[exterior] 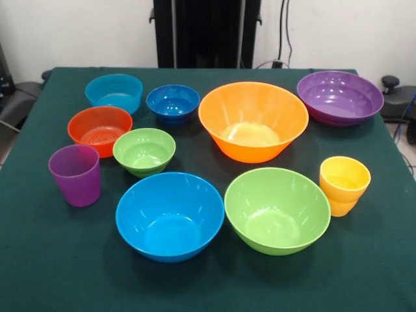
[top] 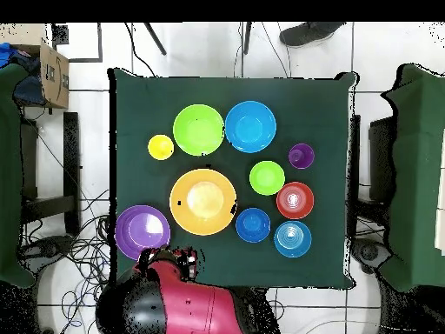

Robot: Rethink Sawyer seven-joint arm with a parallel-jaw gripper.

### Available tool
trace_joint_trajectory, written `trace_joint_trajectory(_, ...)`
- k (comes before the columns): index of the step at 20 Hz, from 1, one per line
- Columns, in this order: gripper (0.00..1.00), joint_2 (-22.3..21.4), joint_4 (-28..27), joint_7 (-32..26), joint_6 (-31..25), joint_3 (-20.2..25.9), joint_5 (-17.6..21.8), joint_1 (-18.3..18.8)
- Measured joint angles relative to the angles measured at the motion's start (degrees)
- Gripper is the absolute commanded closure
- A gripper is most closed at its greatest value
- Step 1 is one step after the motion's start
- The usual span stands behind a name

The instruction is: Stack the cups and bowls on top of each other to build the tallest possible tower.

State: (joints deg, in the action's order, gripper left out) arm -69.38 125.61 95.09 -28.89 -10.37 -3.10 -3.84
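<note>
Bowls and cups all sit separately on the green table point(exterior: 52, 260), nothing stacked: purple cup point(exterior: 75, 174) and yellow cup point(exterior: 344, 184) at opposite sides. Arm point(top: 187, 304) hangs back at the edge by the purple bowl point(top: 142, 231); can't tell the claw's state.

Evenly and brightly lit from above, with soft short shadows under the bowls point(exterior: 253, 121) on the green cloth point(exterior: 58, 260), mild glare on glossy rims, sharp focus throughout the front view.
</note>
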Motion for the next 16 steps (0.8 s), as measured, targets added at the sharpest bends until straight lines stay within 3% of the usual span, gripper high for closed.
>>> trace_joint_trajectory(6,0.00,-0.5,1.5,0.0,2.2,0.9,-0.4,0.6)
trace_joint_trajectory(16,0.00,2.2,4.2,0.0,10.4,4.5,-0.4,5.4)
